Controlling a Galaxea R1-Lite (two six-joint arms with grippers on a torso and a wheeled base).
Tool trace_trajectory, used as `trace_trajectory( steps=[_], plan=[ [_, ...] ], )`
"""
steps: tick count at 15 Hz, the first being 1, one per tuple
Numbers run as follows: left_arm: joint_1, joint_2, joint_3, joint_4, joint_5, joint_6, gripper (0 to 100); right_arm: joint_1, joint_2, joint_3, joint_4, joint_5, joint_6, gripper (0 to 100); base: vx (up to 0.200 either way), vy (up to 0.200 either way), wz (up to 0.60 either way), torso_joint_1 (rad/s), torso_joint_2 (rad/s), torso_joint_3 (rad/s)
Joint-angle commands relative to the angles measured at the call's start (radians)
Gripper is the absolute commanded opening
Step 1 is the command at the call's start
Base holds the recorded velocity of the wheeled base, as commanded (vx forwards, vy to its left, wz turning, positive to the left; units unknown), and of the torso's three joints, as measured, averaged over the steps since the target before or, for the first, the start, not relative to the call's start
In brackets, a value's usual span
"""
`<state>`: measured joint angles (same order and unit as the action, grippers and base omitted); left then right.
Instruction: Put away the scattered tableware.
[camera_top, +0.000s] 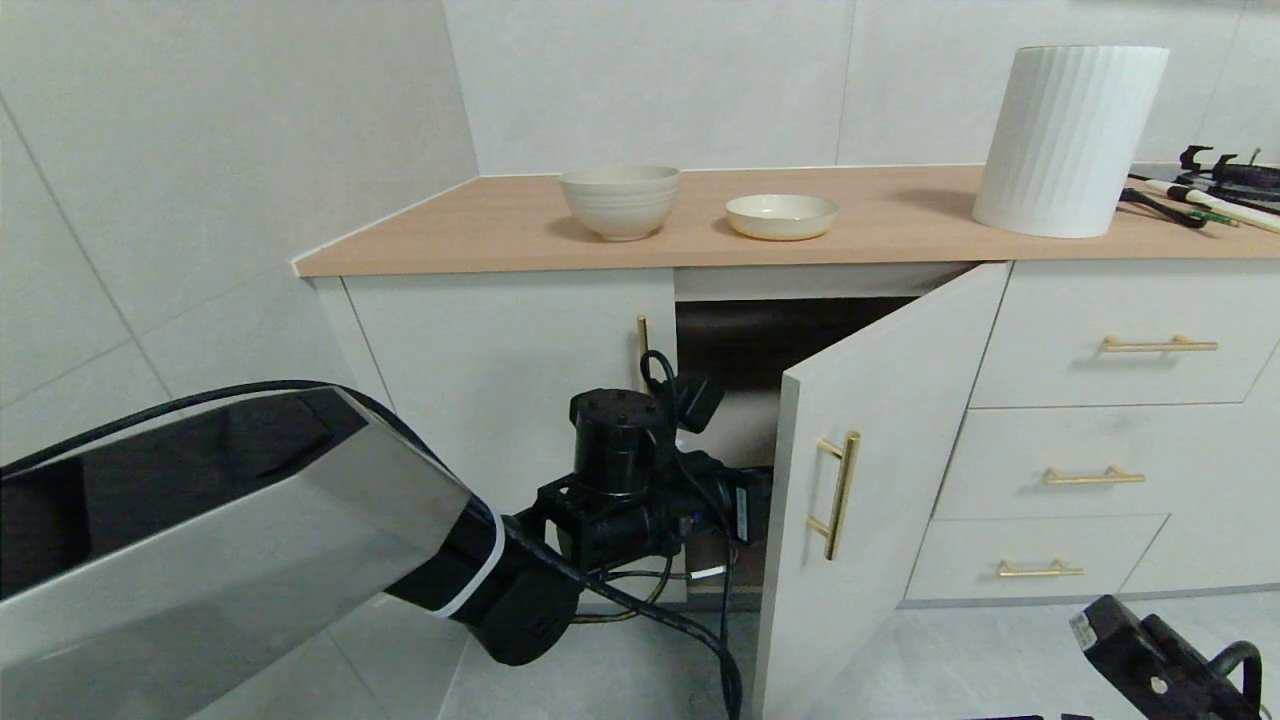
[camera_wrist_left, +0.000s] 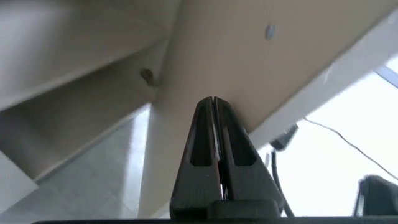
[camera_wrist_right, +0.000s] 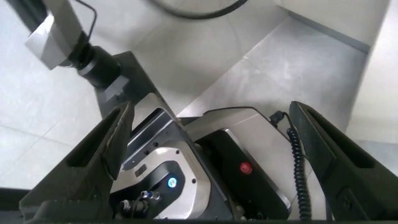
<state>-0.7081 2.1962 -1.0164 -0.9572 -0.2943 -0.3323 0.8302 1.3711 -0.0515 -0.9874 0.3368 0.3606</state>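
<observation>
A ribbed cream bowl (camera_top: 620, 200) and a shallow cream dish (camera_top: 781, 216) stand side by side on the wooden countertop (camera_top: 900, 225). Below them a white cabinet door (camera_top: 890, 400) with a gold handle (camera_top: 840, 495) stands partly open. My left arm (camera_top: 640, 490) extends into the gap beside that door, well below the dishes. My left gripper (camera_wrist_left: 213, 101) is shut, empty, its tips against the door's inner face (camera_wrist_left: 249, 56). My right gripper (camera_wrist_right: 214, 149) hangs low near the floor, open wide with nothing between its fingers (camera_wrist_right: 106, 155).
A tall white ribbed container (camera_top: 1070, 140) stands at the counter's right, with several dark-handled utensils (camera_top: 1200, 200) beyond it. Three drawers with gold handles (camera_top: 1095, 476) sit right of the open door. A tiled wall closes the left side.
</observation>
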Motion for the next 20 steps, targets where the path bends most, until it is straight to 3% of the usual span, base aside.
trace_trajectory(
  steps=[1,6,8,9,11,12,15,17,20],
  plan=[
    [-0.008,0.017,-0.027,0.005,0.004,-0.001,0,0.01,-0.009,-0.002,0.0,0.001,0.0,100,0.0,0.0,0.0,0.0,0.0,0.0],
    [-0.117,-0.001,-0.047,0.02,0.027,0.003,0,0.079,-0.112,-0.004,0.0,0.001,0.0,100,0.0,0.0,0.0,0.0,0.0,0.0],
    [-0.249,-0.059,-0.056,0.038,0.029,0.01,0,0.115,-0.195,-0.001,0.001,0.002,-0.005,100,0.0,0.0,0.0,0.0,0.0,0.0],
    [-0.3,-0.099,-0.036,0.048,0.029,0.03,0,0.118,-0.222,0.002,0.001,0.005,-0.028,100,0.0,0.0,0.0,0.0,0.0,0.0],
    [-0.309,-0.148,0.027,0.043,0.024,0.033,0,0.118,-0.242,0.004,0.003,0.007,-0.052,100,0.0,0.0,0.0,0.0,0.0,0.0],
    [-0.3,-0.168,0.053,0.041,0.024,0.033,0,0.118,-0.239,0.004,0.003,0.008,-0.052,100,0.0,0.0,0.0,0.0,0.0,0.0],
    [-0.125,-0.223,0.144,0.038,0.066,0.033,0,0.093,-0.198,-0.031,0.027,-0.009,-0.048,100,0.0,0.0,0.0,0.0,0.0,0.0],
    [-0.064,-0.265,0.19,0.031,0.11,0.033,0,0.038,-0.144,-0.099,0.066,-0.041,-0.049,100,0.0,0.0,0.0,0.0,0.0,0.0],
    [0.048,-0.429,0.315,0.022,0.179,0.038,0,-0.046,-0.001,-0.332,0.144,-0.199,-0.051,100,0.0,0.0,0.0,0.0,0.0,0.0]
  ],
)
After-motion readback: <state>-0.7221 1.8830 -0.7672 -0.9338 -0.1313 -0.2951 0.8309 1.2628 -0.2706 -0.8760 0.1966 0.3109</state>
